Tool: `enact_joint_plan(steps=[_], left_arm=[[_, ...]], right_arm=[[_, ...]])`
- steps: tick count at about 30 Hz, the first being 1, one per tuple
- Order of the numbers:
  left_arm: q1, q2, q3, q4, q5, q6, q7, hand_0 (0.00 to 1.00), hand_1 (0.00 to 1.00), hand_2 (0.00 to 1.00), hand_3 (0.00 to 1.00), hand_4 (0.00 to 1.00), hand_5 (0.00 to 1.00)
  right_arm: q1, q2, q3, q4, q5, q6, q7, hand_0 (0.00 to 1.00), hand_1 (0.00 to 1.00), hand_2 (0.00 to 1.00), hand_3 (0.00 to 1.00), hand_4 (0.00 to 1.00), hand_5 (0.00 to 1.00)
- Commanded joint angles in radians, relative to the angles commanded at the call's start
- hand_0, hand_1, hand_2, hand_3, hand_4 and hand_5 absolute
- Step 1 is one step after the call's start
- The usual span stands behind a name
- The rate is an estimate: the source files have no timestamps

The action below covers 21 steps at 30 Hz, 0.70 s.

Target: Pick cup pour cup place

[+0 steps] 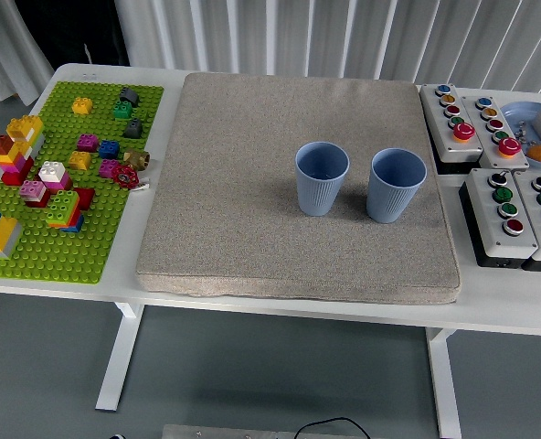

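Two blue cups (322,177) stand upright on the mat (243,183); no robot hand visible.

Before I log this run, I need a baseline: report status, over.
Both hands out of view. Left cup and right cup upright, side by side, apart, on the grey mat. Nothing between or around them.

A: What's the support?
B: A white table (280,315). A grey mat (252,183) covers its middle.
A: And at nine o'clock of the mat?
B: A green baseplate (42,247).
A: At three o'clock?
B: Grey button boxes (476,128) with coloured buttons, and a blue plate (522,114) at the far edge.
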Motion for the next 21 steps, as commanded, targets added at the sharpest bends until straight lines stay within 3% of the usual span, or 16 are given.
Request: enact_joint_plan(steps=[21], left_arm=[[0.009,-0.001,-0.003,-0.002,-0.001,0.0,0.003,0.769,0.824,0.857,0.765,0.518,0.998]], right_arm=[[-0.002,0.006,-0.029,0.001,-0.002,0.001,-0.001,0.88,0.802,0.799,0.819,0.832,0.525]])
